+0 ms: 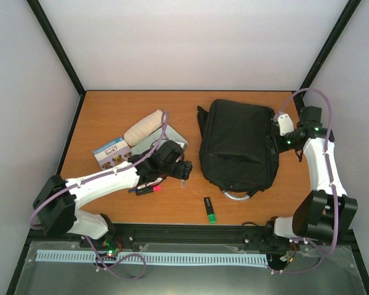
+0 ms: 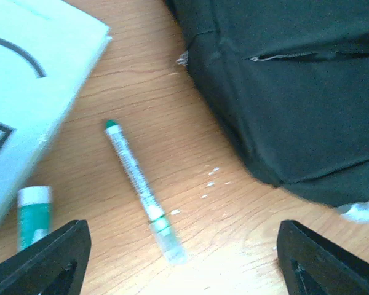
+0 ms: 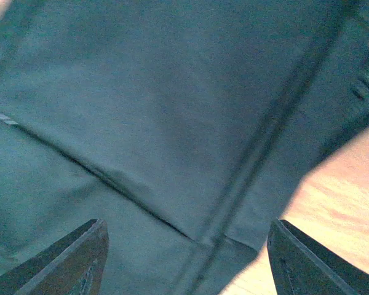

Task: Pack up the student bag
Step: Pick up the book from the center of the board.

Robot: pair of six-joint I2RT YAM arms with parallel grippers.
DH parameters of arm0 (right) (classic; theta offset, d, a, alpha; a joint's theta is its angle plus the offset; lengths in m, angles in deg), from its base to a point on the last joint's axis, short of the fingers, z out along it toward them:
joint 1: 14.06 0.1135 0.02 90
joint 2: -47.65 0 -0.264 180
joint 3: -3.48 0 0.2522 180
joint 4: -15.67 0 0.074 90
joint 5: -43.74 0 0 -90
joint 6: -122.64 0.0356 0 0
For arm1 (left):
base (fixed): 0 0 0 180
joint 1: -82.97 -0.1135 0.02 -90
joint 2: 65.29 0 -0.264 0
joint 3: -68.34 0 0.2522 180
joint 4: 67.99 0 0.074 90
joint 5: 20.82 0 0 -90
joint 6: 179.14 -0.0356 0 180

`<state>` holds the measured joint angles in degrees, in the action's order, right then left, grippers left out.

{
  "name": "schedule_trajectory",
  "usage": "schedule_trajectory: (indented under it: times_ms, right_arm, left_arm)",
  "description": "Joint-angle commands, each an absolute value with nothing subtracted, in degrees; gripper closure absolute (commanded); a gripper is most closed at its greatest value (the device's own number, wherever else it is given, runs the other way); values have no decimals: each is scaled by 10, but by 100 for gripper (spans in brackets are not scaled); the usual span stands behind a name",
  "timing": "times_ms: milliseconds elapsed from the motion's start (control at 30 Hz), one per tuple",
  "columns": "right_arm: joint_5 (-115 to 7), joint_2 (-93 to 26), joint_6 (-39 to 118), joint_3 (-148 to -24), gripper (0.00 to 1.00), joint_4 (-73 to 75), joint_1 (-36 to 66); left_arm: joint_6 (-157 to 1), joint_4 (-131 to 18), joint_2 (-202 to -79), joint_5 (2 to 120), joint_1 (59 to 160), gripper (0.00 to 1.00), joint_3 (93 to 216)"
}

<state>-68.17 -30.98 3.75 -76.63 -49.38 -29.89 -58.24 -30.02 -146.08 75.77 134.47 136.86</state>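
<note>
Student bag (image 1: pixel 237 144) lies flat on the worktop (image 1: pixel 111 110), right of the middle, with its grey loop handle (image 1: pixel 237 195) turned to the near edge. I judge the packing as hardly begun, because no opening of the student bag is visible and every small thing I can see is outside of it. A cream pouch (image 1: pixel 144 126), a blue card (image 1: pixel 112 152) and a grey notebook (image 1: pixel 175 136) lie to its left. A pink marker (image 1: pixel 150 190) shows under the left arm, and a green highlighter (image 1: pixel 210 210) lies alone near the front. The left wrist view also shows a white pen with green cap (image 2: pixel 141 187) and a short green and white stick (image 2: pixel 34 215) beside a white sheet (image 2: pixel 24 80). All of these are left to go in, and probably a zip must be opened first. What the bag or the pouch already contains is hidden. The left end effector (image 2: pixel 184 258) is spread wide above the pen and holds nothing. The right end effector (image 3: pixel 184 258) is spread too, close over the black fabric at the right side of the bag. I cannot tell if it touches the fabric.
</note>
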Motion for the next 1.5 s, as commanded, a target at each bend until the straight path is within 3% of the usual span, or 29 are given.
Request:
schedule_trajectory:
  times_ms: [0,300,433,767,1033,1467]
  right_arm:
    - [-731,-262,35,-774,27,-525,-228]
    - [-785,-208,4,-720,29,-541,-180]
    - [-800,-197,-6,-694,30,-531,-160]
    - [-863,-165,64,-615,35,-425,-140]
    - [-838,-161,50,-582,34,-397,-140]
    - [-821,-165,58,-575,34,-385,-140]
  left_arm:
    - [-567,-269,-1385,832,1348,8,1326]
    - [-528,-225,-1295,846,1240,1,1271]
    - [-529,-248,-1289,779,1161,2,1255]
    - [-533,-296,-1388,716,1056,2,1291]
    - [-555,-236,-1426,738,1049,2,1343]
    - [-574,-224,-1423,752,1043,2,1317]
